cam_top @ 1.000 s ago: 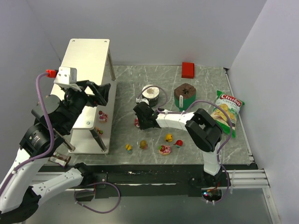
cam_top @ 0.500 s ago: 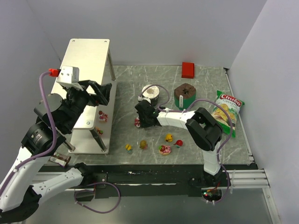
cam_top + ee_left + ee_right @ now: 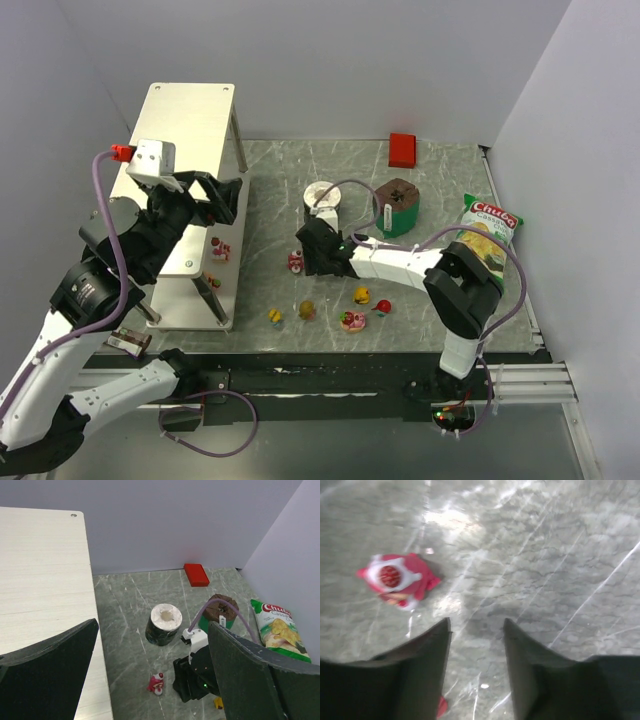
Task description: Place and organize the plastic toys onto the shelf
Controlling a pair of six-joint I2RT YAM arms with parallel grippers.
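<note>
Well, the big shelf (image 3: 190, 110) stood at the left edge of the table (image 3: 270, 200). The left gripper (image 3: 222, 200) hung by the shelf's right side, jaws spread wide, holding nothing. The right gripper (image 3: 476, 630) was low near the middle of the table, jaws apart and empty too.

The white-topped cup (image 3: 322, 200) stood close behind it, and I thought the arm or its purple cable (image 3: 345, 185) might bump it. The pink toy (image 3: 395, 580) lay just beside the fingers, not between them, so a squeeze there could miss it or knock it away.

The chip bag (image 3: 485, 240) lay by the right edge, with the green cup (image 3: 398, 205) near it and the red block (image 3: 402, 149) at the back edge. Five small toys (image 3: 351, 321) waited near the front edge. Two little toys (image 3: 220, 250) seemed to sit on the shelf's low level.
</note>
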